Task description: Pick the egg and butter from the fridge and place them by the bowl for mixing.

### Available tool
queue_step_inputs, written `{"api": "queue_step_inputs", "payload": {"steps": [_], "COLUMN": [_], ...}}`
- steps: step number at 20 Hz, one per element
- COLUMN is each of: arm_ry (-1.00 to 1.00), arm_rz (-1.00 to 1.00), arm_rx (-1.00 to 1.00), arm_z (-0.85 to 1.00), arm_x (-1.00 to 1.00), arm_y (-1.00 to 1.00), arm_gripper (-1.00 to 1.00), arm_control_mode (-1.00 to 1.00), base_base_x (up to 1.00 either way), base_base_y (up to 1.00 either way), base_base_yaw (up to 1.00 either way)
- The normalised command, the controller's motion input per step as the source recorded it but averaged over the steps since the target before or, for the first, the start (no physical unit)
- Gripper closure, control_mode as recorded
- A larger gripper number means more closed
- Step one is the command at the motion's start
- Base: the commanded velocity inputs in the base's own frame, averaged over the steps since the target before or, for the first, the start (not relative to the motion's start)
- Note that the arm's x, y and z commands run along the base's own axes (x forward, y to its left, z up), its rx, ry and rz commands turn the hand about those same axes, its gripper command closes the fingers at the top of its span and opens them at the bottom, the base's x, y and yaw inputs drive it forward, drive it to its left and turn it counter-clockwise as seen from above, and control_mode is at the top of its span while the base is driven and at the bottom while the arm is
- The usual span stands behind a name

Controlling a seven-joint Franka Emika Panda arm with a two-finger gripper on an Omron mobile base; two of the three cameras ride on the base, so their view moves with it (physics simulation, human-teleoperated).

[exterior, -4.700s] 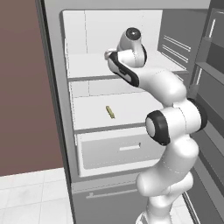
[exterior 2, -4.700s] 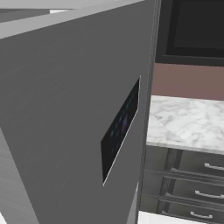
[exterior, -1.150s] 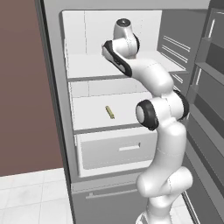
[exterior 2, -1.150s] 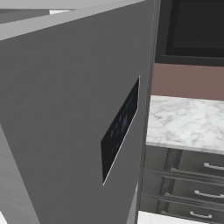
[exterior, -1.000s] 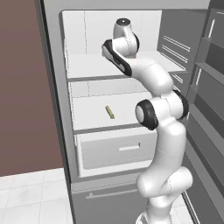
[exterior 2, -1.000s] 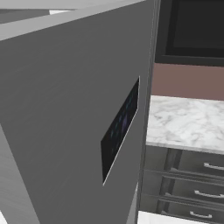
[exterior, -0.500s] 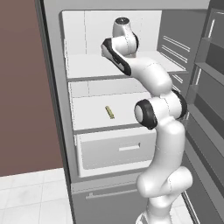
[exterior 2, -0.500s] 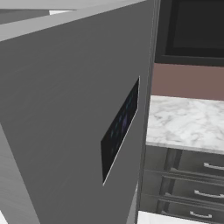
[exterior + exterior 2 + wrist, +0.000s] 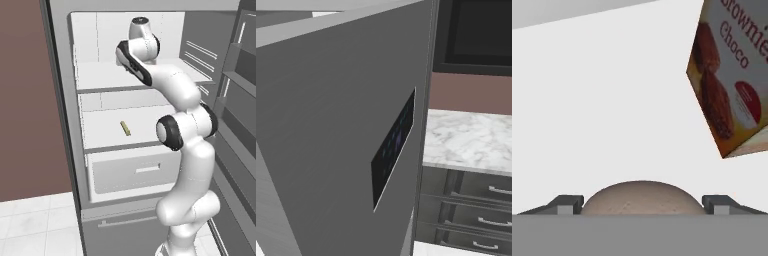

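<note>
You're on the egg pickup: the gripper reaches onto the fridge's upper shelf, jaws closed, the egg held between the fingertips. Brownie box stands near. Butter waits one shelf down. Lift the egg out gently next, I'd say.
</note>
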Motion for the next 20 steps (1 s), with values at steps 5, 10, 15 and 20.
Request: {"api": "queue_step_inputs", "payload": {"steps": [5, 10, 15, 20], "arm_ry": [0.00, 0.00, 0.00, 0.00], "arm_rz": [0.00, 0.00, 0.03, 0.01], "arm_rx": [0.06, 0.03, 0.00, 0.00], "arm_z": [-0.12, -0.02, 0.00, -0.05], "arm_x": [-0.79, -0.84, -0.89, -0.83], "arm_y": [0.09, 0.03, 0.03, 0.11], "arm_gripper": [1.00, 1.00, 1.00, 1.00], "arm_control_mode": [-1.00, -1.00, -1.00, -1.00], "base_base_x": [0.00, 0.00, 0.00, 0.00], "base_base_y": [0.00, 0.00, 0.00, 0.00], "base_base_yaw": [0.00, 0.00, 0.00, 0.00]}}
